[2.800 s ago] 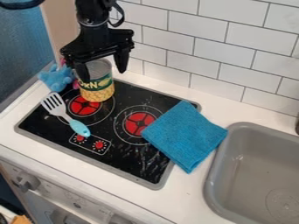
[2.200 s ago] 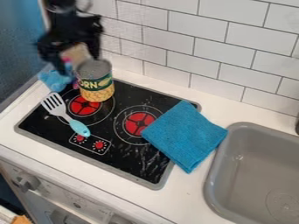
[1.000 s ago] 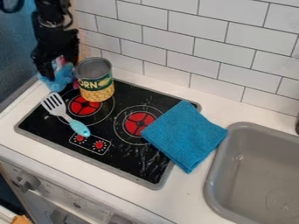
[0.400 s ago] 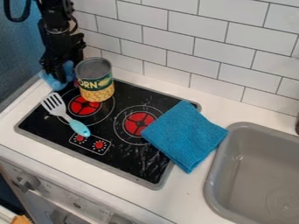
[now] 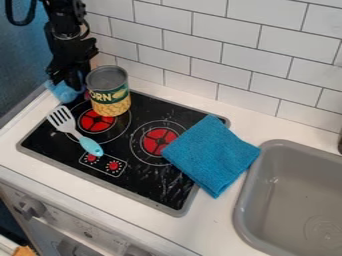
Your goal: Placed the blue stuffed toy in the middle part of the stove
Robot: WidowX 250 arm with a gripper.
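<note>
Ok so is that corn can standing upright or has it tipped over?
Upright: the can stands on the stove's back corner, its round top facing up.

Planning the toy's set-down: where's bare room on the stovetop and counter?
Stovetop: near right corner, between knob panel and cloth. Counter: between cloth and wall tiles; also between stovetop, cloth and sink. Crowded: left end, with gripper, stuffed toy, corn can, slotted spatula.
</note>
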